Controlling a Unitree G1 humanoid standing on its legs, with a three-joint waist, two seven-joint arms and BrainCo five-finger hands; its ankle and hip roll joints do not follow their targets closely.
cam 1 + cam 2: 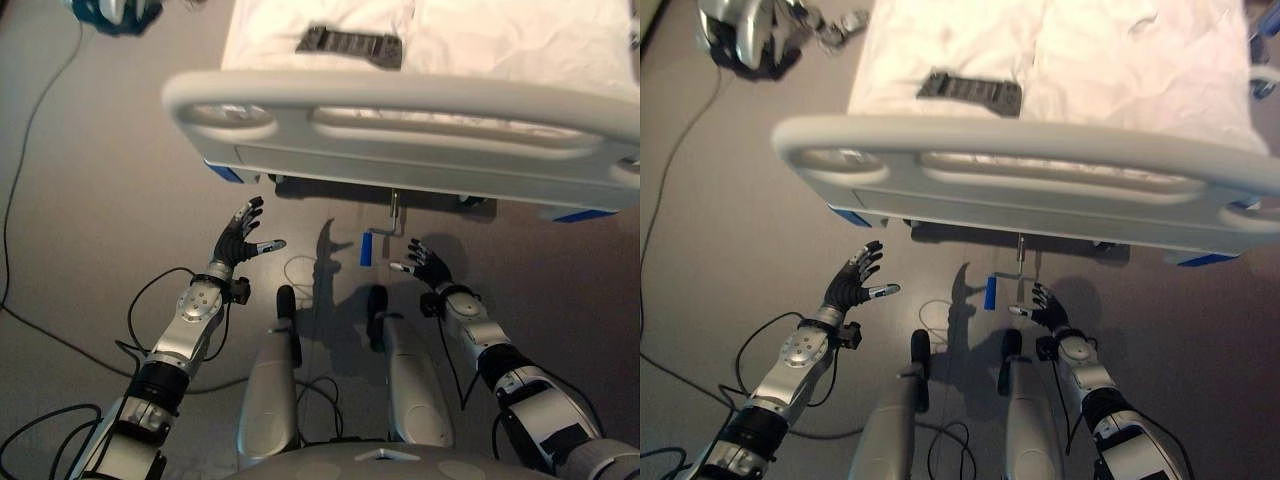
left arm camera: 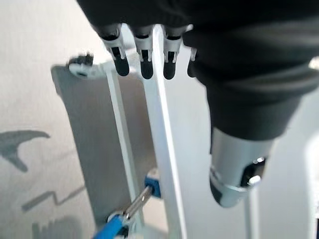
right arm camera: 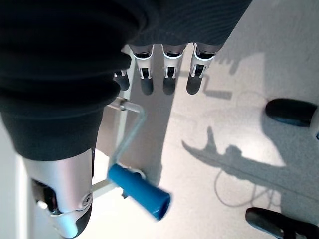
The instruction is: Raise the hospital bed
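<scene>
Smooth moulded plastic on the footboard [image 1: 420, 125], pale grey with a soft sheen along its rounded rail. Behind it the sheet [image 1: 1120, 60] reads as white cloth, matt and lightly creased, and on it lies a black remote [image 1: 350, 45], dull hard plastic. Under the bed, the crank [image 3: 130, 130] is a thin bare-metal rod, bright and polished; its handle [image 3: 139, 191] is blue plastic, smooth, faintly glossy. The floor [image 1: 90, 200] is a flat grey sheet, matt, taking shadows without glare. Both the left hand [image 1: 240, 238] and right hand [image 1: 428, 266] show satin silver metal fingers, black rubbery tips and a dark ribbed matt cover.
</scene>
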